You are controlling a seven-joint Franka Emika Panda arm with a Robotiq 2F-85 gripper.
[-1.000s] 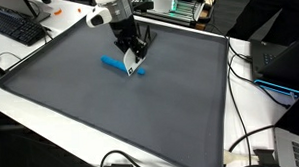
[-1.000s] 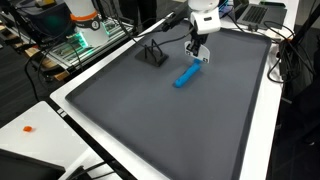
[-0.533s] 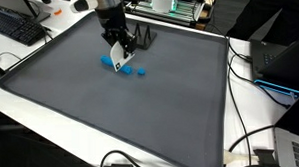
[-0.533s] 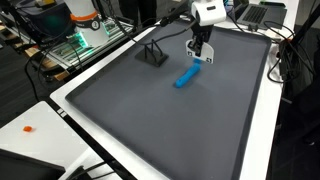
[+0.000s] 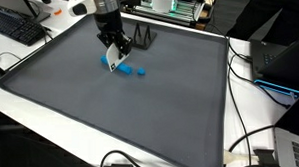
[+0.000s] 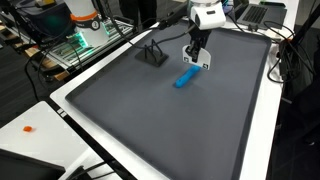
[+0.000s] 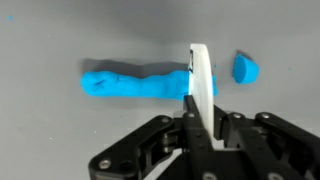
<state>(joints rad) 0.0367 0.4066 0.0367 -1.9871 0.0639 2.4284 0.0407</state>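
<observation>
My gripper [image 5: 113, 57] [image 6: 195, 58] is shut on a thin white blade [image 7: 202, 80] that stands on edge, pointing down. In the wrist view the gripper [image 7: 205, 115] comes in from the bottom, and the blade crosses the right end of a blue dough roll [image 7: 135, 82]. A small cut blue piece [image 7: 245, 68] lies apart to the right of the blade. In both exterior views the roll [image 5: 104, 62] [image 6: 185, 77] lies on a dark grey mat [image 5: 80, 106] [image 6: 140, 120], under the gripper. A small blue bit [image 5: 141, 71] lies beside it.
A small black stand [image 5: 141, 36] [image 6: 152, 55] sits on the mat behind the gripper. White table edges ring the mat. A keyboard [image 5: 15, 26], cables, a laptop [image 5: 289, 64] and lab gear lie around it. An orange bit [image 6: 29, 128] lies on the white table.
The gripper with the blade has shifted along the roll, leftward in an exterior view. Small cut blue pieces now lie apart from the roll.
</observation>
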